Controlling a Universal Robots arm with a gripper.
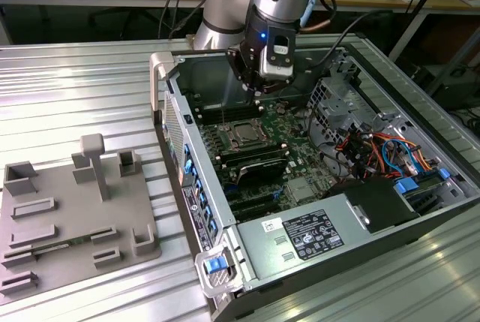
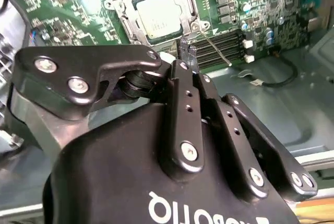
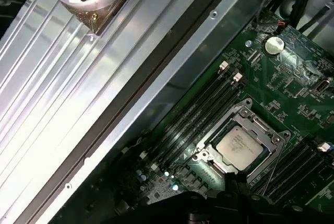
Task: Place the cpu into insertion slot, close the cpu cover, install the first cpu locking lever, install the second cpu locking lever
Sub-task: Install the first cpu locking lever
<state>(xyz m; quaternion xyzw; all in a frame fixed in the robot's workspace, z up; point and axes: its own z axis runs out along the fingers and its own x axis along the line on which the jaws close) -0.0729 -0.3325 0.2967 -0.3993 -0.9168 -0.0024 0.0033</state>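
Note:
The cpu (image 2: 159,15) lies flat in the insertion slot (image 1: 244,135) on the green board, silver top showing, and is also seen in the first wrist view (image 3: 239,148). The cpu cover (image 2: 123,14) lies down around it as a silvery frame (image 3: 254,123). A thin metal locking lever (image 2: 215,45) slants from the socket's corner out over the black memory slots. My gripper (image 2: 187,50) hangs a little above the board beside the socket, fingers shut together with nothing between them, their tips close to that lever. In the exterior view the gripper (image 1: 259,91) is just behind the socket.
The open computer case (image 1: 174,123) walls the board in. A grey power supply box (image 1: 315,236) sits at the front, and a drive cage with coloured cables (image 1: 375,149) is on the exterior view's right. A grey fixture tray (image 1: 67,209) lies outside the case.

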